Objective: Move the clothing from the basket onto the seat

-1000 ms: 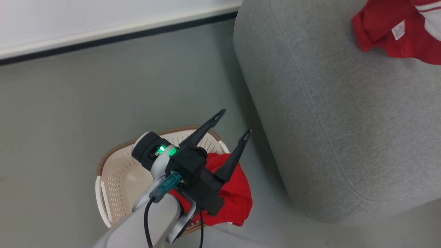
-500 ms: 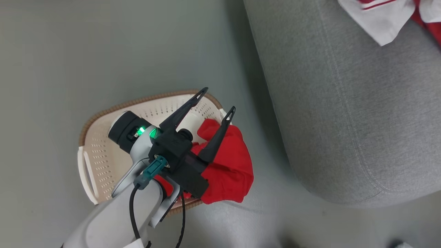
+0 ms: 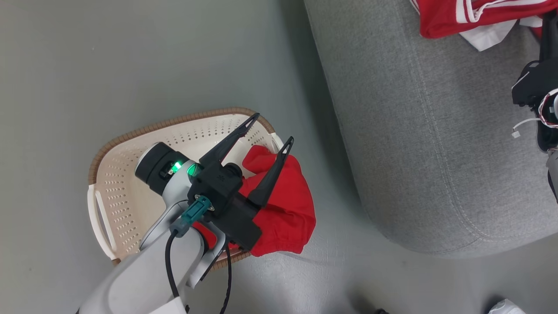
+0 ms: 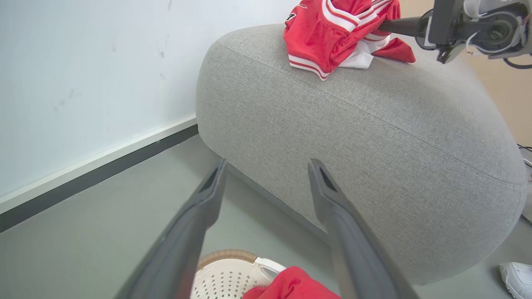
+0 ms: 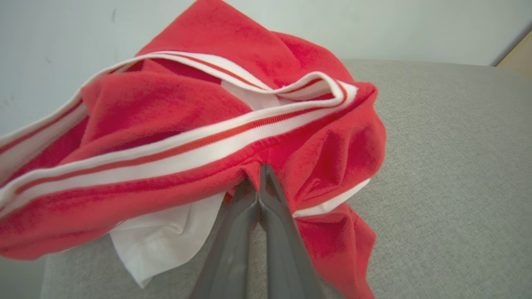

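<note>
A plain red garment [image 3: 283,205] hangs over the right rim of the cream basket [image 3: 130,174] on the floor; it also shows at the bottom of the left wrist view [image 4: 291,286]. My left gripper [image 3: 272,127] hovers over it, open and empty, its fingers [image 4: 332,216] pointing toward the grey seat [image 3: 436,152]. A striped red and white garment [image 4: 332,33] lies bunched on top of the seat [image 4: 374,137]. My right gripper [image 5: 259,170] is shut on a fold of this striped garment [image 5: 187,124], and it reaches in from the right in the left wrist view [image 4: 382,24].
The basket [image 4: 232,274] stands on grey floor close to the seat's rounded end. A white wall with a dark baseboard [image 4: 95,174] runs behind. A white shoe [image 4: 515,278] lies on the floor by the seat's far side. My right wrist [image 3: 536,83] hangs over the seat.
The head camera has tilted down, so the whole picture shifted. My right wrist now shows at the right edge, and the striped garment on the seat has shifted. The left gripper stays open over the basket.
</note>
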